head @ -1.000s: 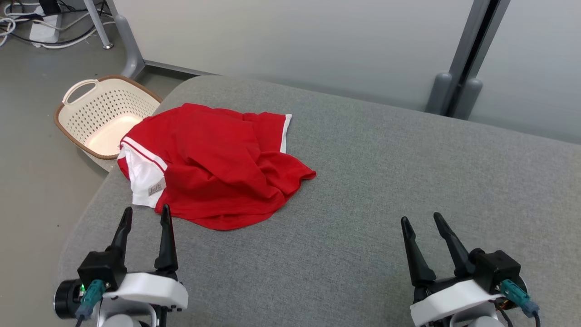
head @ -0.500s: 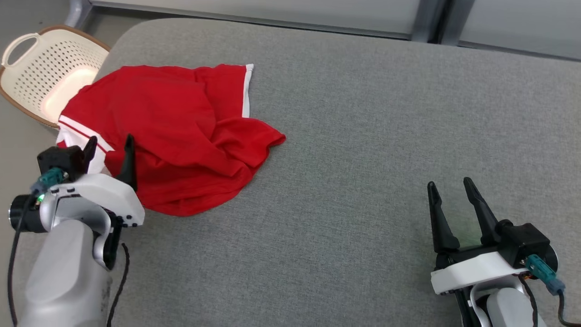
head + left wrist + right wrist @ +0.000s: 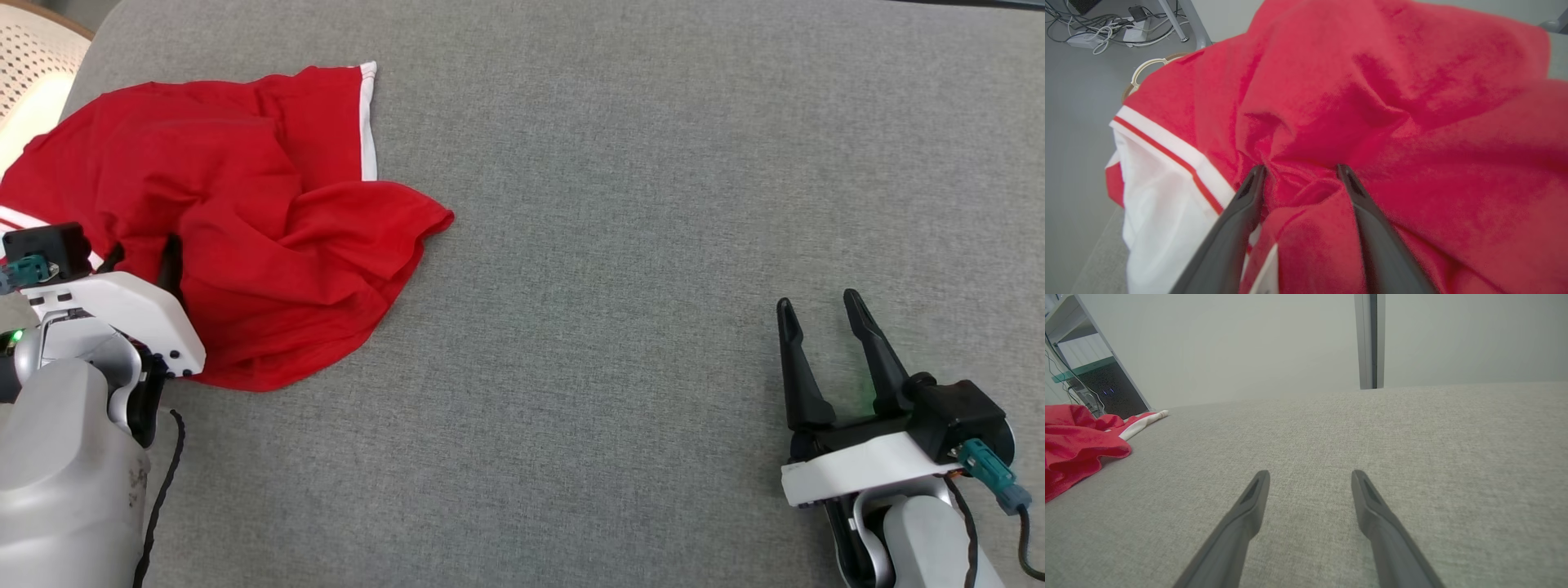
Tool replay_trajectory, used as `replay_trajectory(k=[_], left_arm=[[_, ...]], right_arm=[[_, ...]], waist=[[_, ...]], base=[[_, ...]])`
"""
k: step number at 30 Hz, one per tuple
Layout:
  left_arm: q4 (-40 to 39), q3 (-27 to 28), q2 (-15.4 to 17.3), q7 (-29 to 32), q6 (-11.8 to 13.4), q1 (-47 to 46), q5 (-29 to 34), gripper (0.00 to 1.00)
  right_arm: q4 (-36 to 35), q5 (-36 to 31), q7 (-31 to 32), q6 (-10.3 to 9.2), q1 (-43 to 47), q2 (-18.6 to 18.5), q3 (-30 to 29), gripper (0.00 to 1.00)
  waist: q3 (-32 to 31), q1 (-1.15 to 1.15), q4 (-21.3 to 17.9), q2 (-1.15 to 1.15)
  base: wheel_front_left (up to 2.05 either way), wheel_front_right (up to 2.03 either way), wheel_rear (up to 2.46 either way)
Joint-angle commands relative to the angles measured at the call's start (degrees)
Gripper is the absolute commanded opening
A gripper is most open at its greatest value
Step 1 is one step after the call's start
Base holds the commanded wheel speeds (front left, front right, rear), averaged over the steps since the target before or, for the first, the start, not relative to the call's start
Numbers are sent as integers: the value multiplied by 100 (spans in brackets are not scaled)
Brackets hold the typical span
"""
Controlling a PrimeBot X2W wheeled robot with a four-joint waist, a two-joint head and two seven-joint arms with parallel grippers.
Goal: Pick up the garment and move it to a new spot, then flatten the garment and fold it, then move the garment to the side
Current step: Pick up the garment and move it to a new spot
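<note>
Once apart, left hand [image 3: 1300, 167] amid garment [image 3: 1412, 122]

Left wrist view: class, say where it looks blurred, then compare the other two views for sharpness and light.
Left wrist view: garment close, soft and grainy. Head view: cushion weave crisp, light even. Right wrist view: wide-angle lens tilts the shelf, near foreground soft.
</note>
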Motion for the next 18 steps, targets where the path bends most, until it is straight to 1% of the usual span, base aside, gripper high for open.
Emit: replay_trajectory(k=[1, 9, 10, 13, 14, 18], left_arm=[[79, -7, 79, -117, -23, -89, -14, 0], [188, -28, 154, -740, -57, -137, -42, 0], [188, -28, 154, -740, -57, -137, -42, 0], [-13, 53, 215, -1004, -39, -117, -134, 0], [-13, 53, 215, -1004, -39, -117, -134, 0], [-413, 166, 222, -1115, -58, -39, -295, 0]], right_arm=[[37, -30, -6, -2, -56, -28, -7, 100], [149, 52, -6, -2, 12, 62, 38, 100], [149, 52, -6, -2, 12, 62, 38, 100], [183, 102, -6, -1, 90, 89, 34, 100], [183, 102, -6, -1, 90, 89, 34, 100], [253, 163, -6, -2, 202, 107, 51, 100]], waist=[[-41, 0, -38, 0], [-419, 0, -86, 0], [-419, 0, -86, 0], [-728, 0, -100, 0], [-728, 0, -100, 0], [-1083, 0, -104, 0]], base=[[0, 0, 0], [0, 0, 0], [0, 0, 0], [0, 0, 0], [0, 0, 0], [0, 0, 0]])
